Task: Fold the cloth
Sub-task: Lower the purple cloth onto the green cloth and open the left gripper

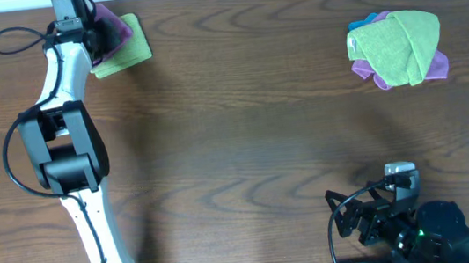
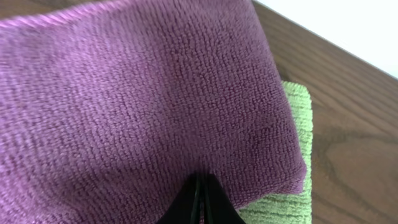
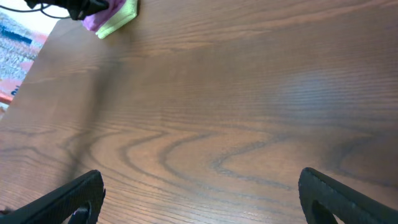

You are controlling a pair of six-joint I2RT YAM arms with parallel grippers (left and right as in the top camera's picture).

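Observation:
The cloth point(image 1: 122, 26), lilac-purple and folded, lies at the table's far left on top of a lime-green towel point(image 1: 124, 55). In the left wrist view the cloth point(image 2: 137, 99) fills most of the frame, with the green towel point(image 2: 298, 124) showing under its right edge. My left gripper point(image 1: 99, 32) is over the cloth, its fingers point(image 2: 202, 180) pressed together and pinching the fabric. No label shows. My right gripper point(image 1: 340, 215) is open and empty raised over the near right of the table point(image 3: 202, 186). From there the cloth point(image 3: 96, 20) shows far off.
A bunched pile of green, blue and purple cloths point(image 1: 395, 47) lies at the far right. The left arm stretches from the front edge up the left side. The table's back edge runs just behind the cloth.

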